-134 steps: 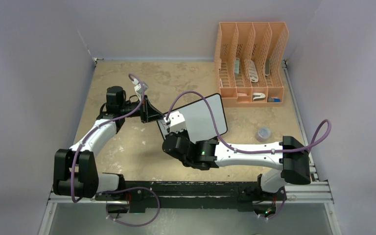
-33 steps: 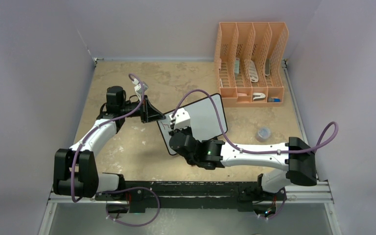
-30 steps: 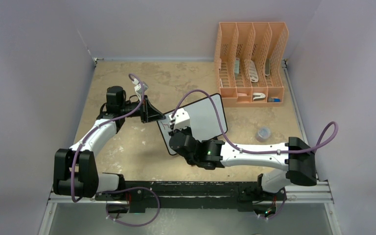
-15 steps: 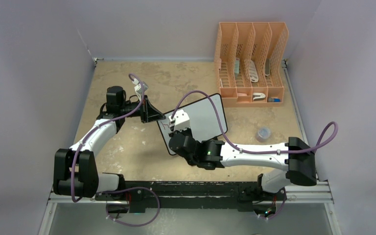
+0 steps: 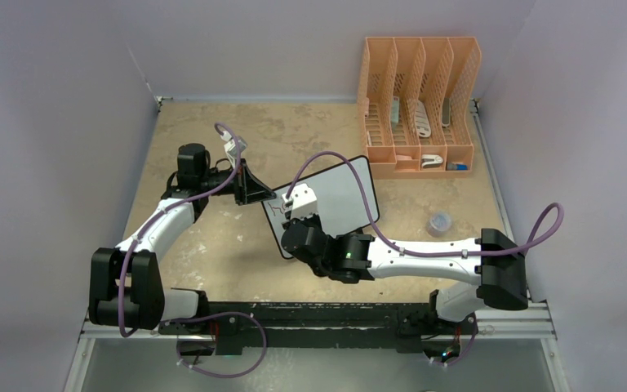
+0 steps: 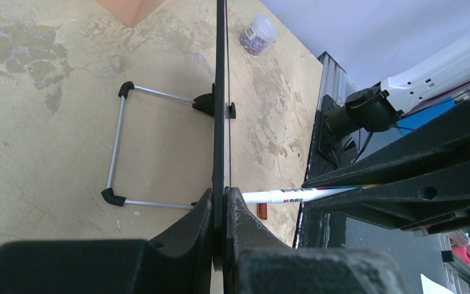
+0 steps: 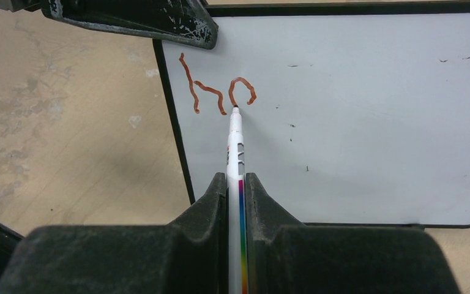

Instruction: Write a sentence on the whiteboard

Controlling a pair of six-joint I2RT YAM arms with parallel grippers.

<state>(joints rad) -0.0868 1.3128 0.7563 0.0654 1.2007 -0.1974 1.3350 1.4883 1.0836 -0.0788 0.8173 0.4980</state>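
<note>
My left gripper (image 6: 220, 205) pinches the near edge of a small white rectangular whiteboard (image 7: 355, 122) with a thin black frame, one black finger flat on each face. The whiteboard stands upright near the middle of the sandy tan table (image 5: 212, 245), set at a diagonal just in front of and to the left of a tall orange plastic file organizer (image 5: 418, 106). Behind it, a silver wire stand with black corner caps (image 6: 117, 147) lies on the tabletop, joined to the frame.

My right gripper (image 7: 235, 180) is clenched on a slim white marker with a rainbow stripe down its barrel (image 7: 235, 144), which points straight out between the fingers at the front of the board. Its dark tip sits at the left foot of an arch-shaped stroke and appears to touch the surface, though I cannot be sure of contact from this angle.

The red-brown handwritten lettering (image 7: 217, 92) sits in the board's upper left corner, just beneath my left finger: an "h" and, beside it, the open arch. From overhead it is too small to read.

A small clear round jar with a lid (image 5: 439, 222) stands on the table to the right of the board, just behind my right forearm.
</note>
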